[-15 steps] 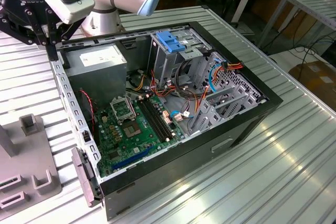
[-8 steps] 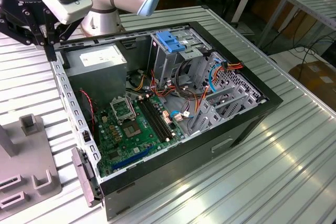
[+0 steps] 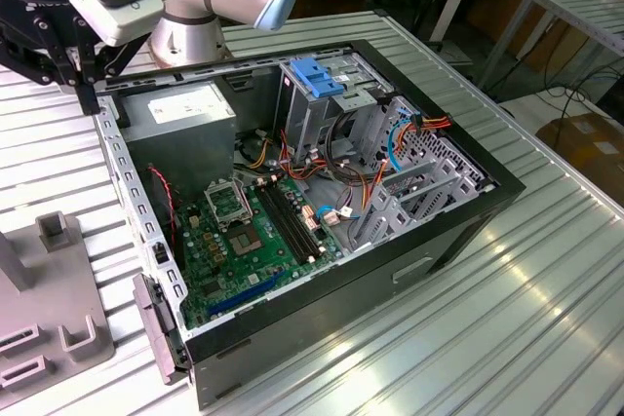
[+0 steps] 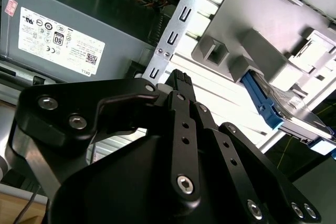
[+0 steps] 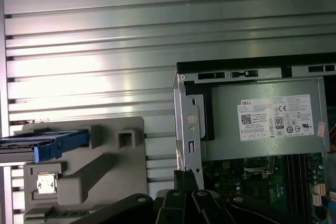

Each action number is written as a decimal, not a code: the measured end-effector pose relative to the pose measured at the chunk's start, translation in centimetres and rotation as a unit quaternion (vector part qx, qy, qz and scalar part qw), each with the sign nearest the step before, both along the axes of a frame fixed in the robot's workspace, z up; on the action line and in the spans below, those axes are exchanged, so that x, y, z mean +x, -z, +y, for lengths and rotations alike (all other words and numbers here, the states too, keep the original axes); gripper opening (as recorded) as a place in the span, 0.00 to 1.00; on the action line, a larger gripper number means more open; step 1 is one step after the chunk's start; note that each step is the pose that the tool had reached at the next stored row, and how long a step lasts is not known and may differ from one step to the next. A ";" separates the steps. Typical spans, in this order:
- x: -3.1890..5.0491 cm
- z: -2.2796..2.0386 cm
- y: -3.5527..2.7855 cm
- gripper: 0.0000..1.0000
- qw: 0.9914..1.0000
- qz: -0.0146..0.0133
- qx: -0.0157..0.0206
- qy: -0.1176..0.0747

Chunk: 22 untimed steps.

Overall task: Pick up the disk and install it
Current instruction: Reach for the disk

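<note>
The disk (image 4: pixel 286 115) stands on edge in a slot of a grey holder (image 4: pixel 247 19), its silver body framed by a blue carrier. In the first wrist view the disk (image 5: pixel 50 141) shows as a blue edge at one side of the holder (image 5: pixel 105 177). My gripper (image 4: pixel 178 80) is black, shut, and holds nothing. It hangs over the rear metal rim of the open computer case (image 3: pixel 117 158), apart from the disk. The gripper (image 5: pixel 185 176) tip also shows in the first wrist view, and the gripper (image 3: pixel 86 85) sits at the exterior view's upper left.
The open case holds a grey power supply (image 3: pixel 185 109), a green motherboard (image 3: pixel 244 241) and a metal drive cage with a blue latch (image 3: pixel 317 75). Loose cables (image 3: pixel 390 143) fill the exterior view's right part of the case. The grey holder (image 3: pixel 44 309) rests on a ribbed metal table (image 3: pixel 507 319).
</note>
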State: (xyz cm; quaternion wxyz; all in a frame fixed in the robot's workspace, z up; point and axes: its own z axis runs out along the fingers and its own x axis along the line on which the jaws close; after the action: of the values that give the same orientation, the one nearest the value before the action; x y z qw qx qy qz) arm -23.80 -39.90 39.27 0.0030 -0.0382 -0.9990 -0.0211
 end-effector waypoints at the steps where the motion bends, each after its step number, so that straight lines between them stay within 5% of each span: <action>1: -0.05 0.00 0.00 0.10 1.000 0.000 0.000 0.000; 22: -1.66 -0.01 0.01 0.10 1.000 0.000 0.000 0.000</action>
State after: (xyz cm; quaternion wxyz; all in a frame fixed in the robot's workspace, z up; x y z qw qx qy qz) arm -25.46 -39.91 39.27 0.0030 -0.0382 -0.9990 -0.0211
